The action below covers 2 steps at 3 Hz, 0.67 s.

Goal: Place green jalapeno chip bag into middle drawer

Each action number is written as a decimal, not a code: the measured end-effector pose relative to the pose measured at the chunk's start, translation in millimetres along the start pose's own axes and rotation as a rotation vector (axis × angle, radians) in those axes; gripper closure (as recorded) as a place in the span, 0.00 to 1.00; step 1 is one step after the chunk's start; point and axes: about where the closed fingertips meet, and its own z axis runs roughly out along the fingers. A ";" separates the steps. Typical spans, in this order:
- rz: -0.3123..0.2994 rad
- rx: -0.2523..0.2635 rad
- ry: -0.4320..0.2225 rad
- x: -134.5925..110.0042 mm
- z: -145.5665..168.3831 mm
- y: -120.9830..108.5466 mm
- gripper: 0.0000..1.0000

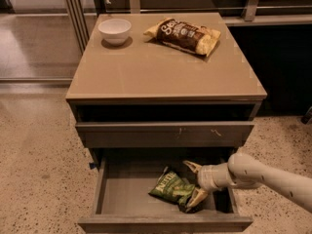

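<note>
The green jalapeno chip bag (pixel 172 187) lies crumpled on the floor of the pulled-out middle drawer (pixel 124 191), right of its centre. My gripper (pixel 194 183) reaches into the drawer from the right, at the bag's right edge. Its fingers are spread open: one stands above the bag towards the back and the other rests at the bag's lower right corner. The bag is on the drawer floor, not lifted.
On the cabinet top (pixel 161 67) stand a white bowl (pixel 115 30) at the back left and a larger dark brown and yellow chip bag (pixel 184 34) at the back right. A shut drawer front with pale scratches (pixel 165 133) sits above the open drawer. Speckled floor lies around.
</note>
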 end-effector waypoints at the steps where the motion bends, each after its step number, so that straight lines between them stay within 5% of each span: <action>1: 0.000 0.000 0.000 0.0 0.0 0.0 0.00; 2: -0.007 0.025 0.060 10.7 -29.4 -9.1 0.00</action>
